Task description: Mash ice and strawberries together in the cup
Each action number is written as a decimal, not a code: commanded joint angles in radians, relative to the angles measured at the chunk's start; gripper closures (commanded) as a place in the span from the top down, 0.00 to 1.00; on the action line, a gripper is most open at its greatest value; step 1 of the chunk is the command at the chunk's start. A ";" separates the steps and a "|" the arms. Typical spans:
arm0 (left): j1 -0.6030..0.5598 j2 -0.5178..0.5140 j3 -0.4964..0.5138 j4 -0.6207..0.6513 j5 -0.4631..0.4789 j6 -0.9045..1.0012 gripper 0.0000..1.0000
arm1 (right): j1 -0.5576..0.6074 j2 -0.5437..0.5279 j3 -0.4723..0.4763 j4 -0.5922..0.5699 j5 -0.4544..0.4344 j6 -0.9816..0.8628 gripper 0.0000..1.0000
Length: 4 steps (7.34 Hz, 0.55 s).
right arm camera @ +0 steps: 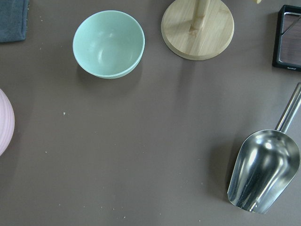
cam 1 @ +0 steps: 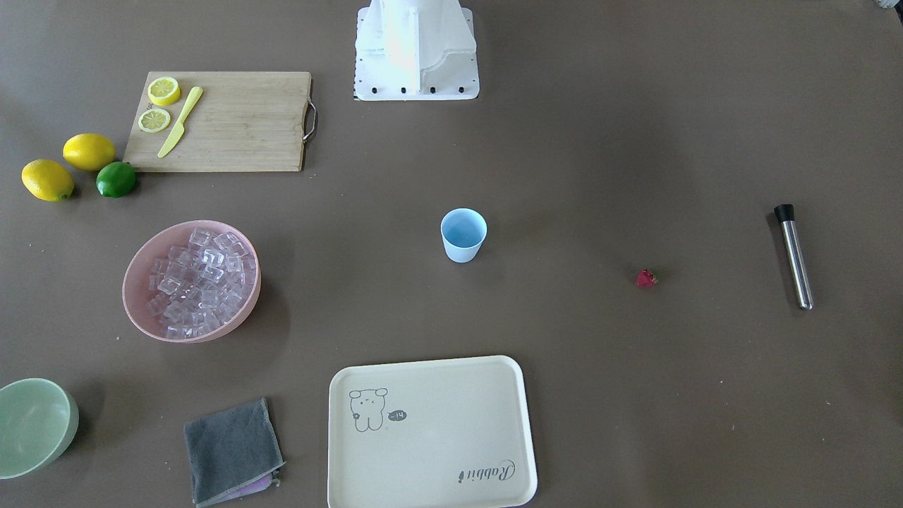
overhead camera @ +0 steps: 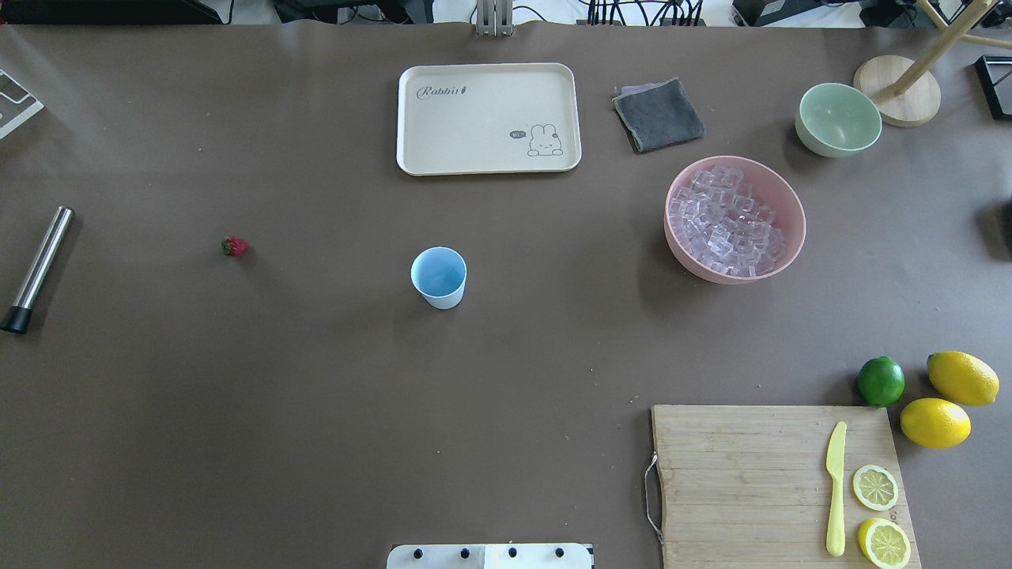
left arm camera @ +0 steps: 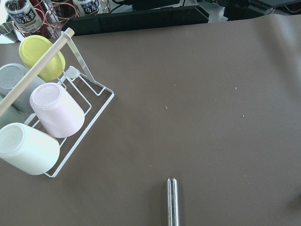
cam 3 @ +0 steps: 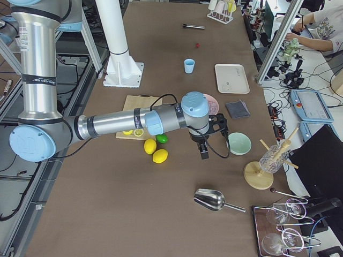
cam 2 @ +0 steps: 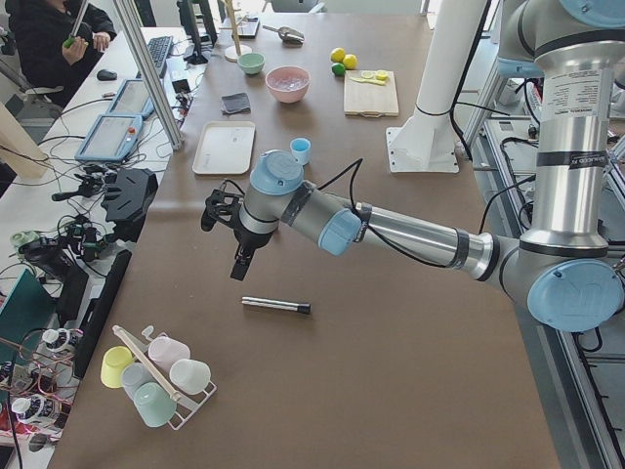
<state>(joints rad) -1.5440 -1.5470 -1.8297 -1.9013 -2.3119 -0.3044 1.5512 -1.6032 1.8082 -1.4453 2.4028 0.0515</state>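
The light blue cup (overhead camera: 439, 276) stands upright mid-table with nothing visible inside. A small red strawberry (overhead camera: 235, 246) lies alone to its left. The ice (overhead camera: 731, 221) fills a pink bowl (overhead camera: 794, 207) to the cup's right. A steel muddler (overhead camera: 37, 269) with a black end lies at the far left. My left gripper (cam 2: 237, 266) hangs above the table just beyond the muddler (cam 2: 276, 306), far from the cup (cam 2: 301, 149). My right gripper (cam 3: 204, 154) hangs near the pale green bowl (cam 3: 239, 143). Both grippers are open.
A cream tray (overhead camera: 488, 118) and a grey cloth (overhead camera: 658, 114) lie at the far edge. At the near right are a cutting board (overhead camera: 743, 474) with knife and lemon slices, two lemons and a lime (overhead camera: 881, 381). A metal scoop (right arm camera: 263, 169) and a cup rack (left arm camera: 42, 117) sit at the table's ends.
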 commanded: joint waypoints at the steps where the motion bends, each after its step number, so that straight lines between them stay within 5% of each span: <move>1: 0.005 0.001 0.004 -0.005 -0.001 -0.005 0.98 | 0.001 0.003 -0.016 -0.001 0.002 0.001 0.98; 4: 0.025 -0.022 0.001 -0.005 0.006 -0.078 0.98 | 0.001 -0.017 -0.010 0.005 0.001 0.002 0.98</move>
<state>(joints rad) -1.5299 -1.5579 -1.8274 -1.9066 -2.3067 -0.3282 1.5523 -1.6152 1.7967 -1.4416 2.4050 0.0532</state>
